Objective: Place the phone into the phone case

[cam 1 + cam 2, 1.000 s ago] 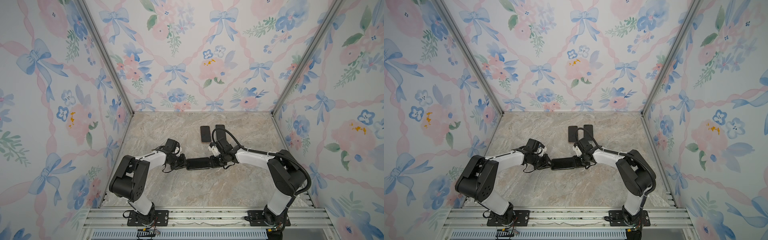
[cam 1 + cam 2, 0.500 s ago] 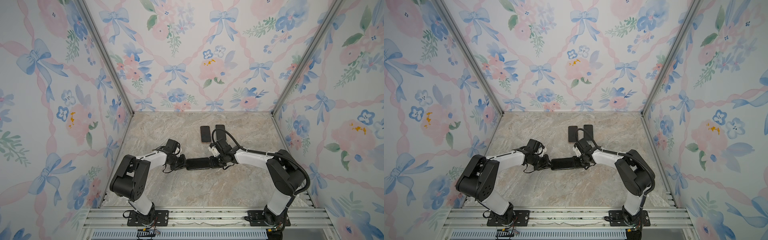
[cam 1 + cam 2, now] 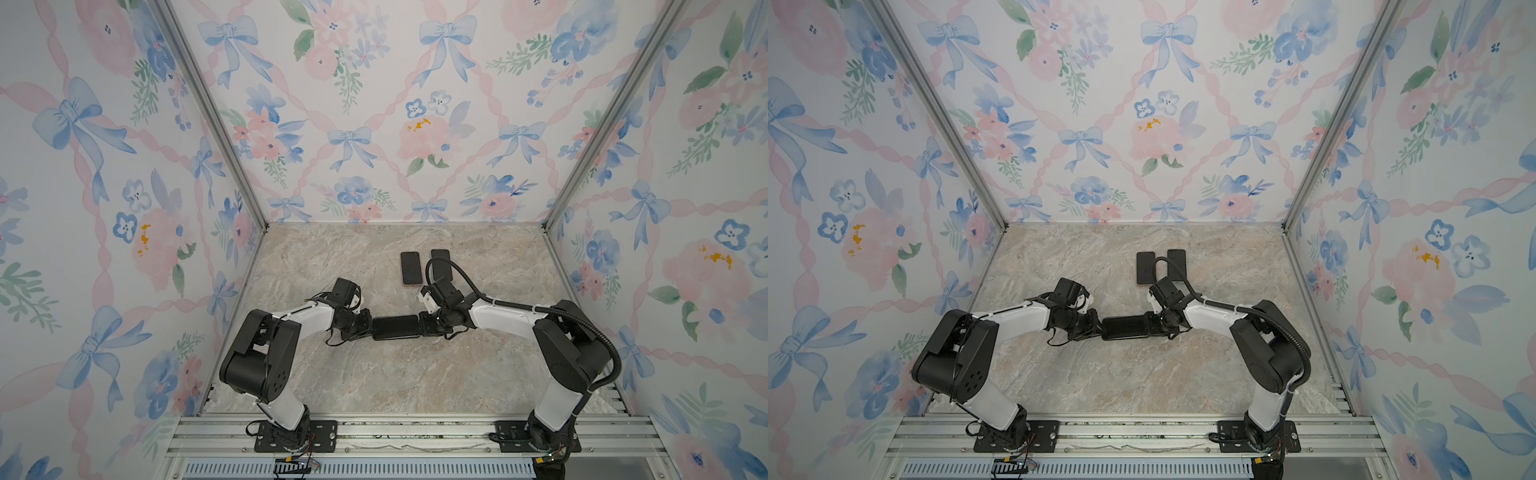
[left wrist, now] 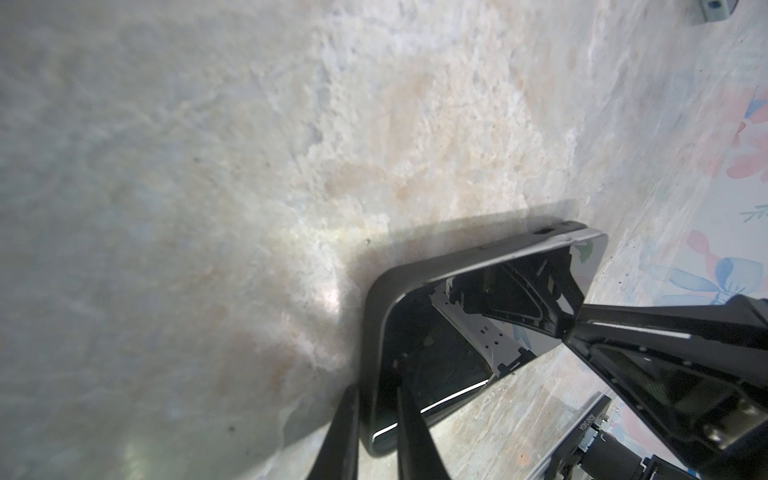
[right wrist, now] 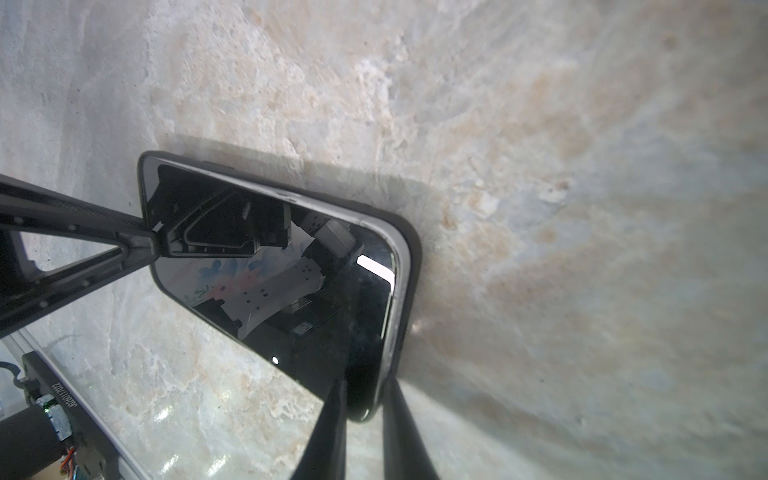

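Fingers [image 4: 415, 436] of my left gripper [image 3: 371, 328] are clamped on one short end of the matte black rubbery phone case [image 4: 374, 316]. One finger sits on the screen side and one against the case's outer side, as my left wrist view shows. Between my two arms, the slim rectangular black glass-fronted phone [image 3: 395, 327] lies inside that case, face up, low over the beige marbled tabletop [image 3: 374, 386]. I cannot tell whether it rests on the surface. On the right, my right gripper [image 3: 420, 326] pinches the opposite short end the same way.

I judge this to be the seating step. The phone is in, yet a silver strip of its frame [image 5: 398, 299] shows beside the case lip at my right end, so that end may not be snapped down. Next I need to press that edge home while my left steadies the case.
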### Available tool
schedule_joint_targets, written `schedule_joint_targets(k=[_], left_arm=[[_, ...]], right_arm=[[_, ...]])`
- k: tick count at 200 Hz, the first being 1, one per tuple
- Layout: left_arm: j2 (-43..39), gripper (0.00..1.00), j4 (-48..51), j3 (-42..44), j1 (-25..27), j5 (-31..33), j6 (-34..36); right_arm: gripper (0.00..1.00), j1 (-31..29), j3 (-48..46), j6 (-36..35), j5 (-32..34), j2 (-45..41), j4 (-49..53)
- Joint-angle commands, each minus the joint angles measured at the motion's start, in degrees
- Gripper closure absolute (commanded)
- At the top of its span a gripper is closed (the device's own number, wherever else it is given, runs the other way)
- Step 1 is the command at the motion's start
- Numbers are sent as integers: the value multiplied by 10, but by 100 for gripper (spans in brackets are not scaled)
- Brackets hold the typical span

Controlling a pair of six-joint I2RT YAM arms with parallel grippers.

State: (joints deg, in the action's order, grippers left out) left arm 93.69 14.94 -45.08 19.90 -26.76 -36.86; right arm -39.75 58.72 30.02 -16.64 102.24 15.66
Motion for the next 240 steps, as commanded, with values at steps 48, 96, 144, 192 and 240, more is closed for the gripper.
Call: schedule_joint_targets(k=[48, 96, 144, 192, 240], left_arm=[[-5, 83, 2, -5, 18, -26, -2], [-9, 83, 2, -5, 18, -27, -3], [-14, 83, 2, -7, 18, -24, -3], [-34, 79, 2, -3, 11, -22, -2], [-48, 73, 3, 3, 1, -29, -1]], right_arm=[[86, -63, -20, -18, 1, 55, -18], [88, -72, -10, -36, 38, 72, 12], [87, -70, 3, -44, 47, 51, 35], [76, -55, 25, -58, 60, 9, 69], [64, -37, 34, -62, 47, 2, 77]])
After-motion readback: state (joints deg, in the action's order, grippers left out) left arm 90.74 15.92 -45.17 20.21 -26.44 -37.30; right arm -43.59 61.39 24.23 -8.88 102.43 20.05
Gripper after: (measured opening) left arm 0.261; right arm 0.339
